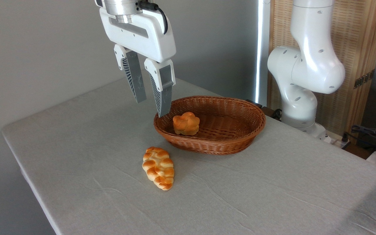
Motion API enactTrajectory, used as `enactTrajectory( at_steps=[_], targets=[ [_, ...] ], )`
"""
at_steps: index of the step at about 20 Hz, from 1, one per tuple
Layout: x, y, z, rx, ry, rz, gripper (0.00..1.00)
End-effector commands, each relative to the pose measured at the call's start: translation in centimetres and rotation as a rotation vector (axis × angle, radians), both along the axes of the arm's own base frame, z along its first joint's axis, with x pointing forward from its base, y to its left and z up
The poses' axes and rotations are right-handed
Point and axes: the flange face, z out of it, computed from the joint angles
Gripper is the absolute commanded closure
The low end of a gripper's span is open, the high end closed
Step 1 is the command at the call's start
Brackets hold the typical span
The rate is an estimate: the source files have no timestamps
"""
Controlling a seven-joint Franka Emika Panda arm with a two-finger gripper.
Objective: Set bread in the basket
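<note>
The fingers [139, 85] of the gripper [151, 106] are held apart, empty, raised above the table [273, 182]. The bread [158, 167] lies below them and nearer the camera, outside the basket [227, 143], whose near-left rim sits just beneath the right fingertip. A round bun [186, 123] is already inside. The approach step is judged current: descent toward the loaf is required. Its long axis runs toward the camera, slightly rightward; closure across the narrow width is advised.

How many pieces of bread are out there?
2: a long braided golden loaf lying on the table in front of the reddish-brown wicker basket, and a small round orange bun inside it.
</note>
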Motion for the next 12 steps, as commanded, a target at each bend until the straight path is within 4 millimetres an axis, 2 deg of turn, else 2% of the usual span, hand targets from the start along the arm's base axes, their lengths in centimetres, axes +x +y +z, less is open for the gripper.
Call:
enactTrajectory(
  at_steps=[1,7,9,12],
  targets=[
    [-0.8,-0.1,0.4,0.014,0.022,0.006,0.0],
    [-1.3,-0.8,0.3,0.017,0.022,0.0,0.0],
    [-1.5,-0.9,-0.5,0.019,0.04,0.053,0.0],
    [-1.4,-0.8,-0.6,0.019,0.034,0.141,0.0]
  ],
)
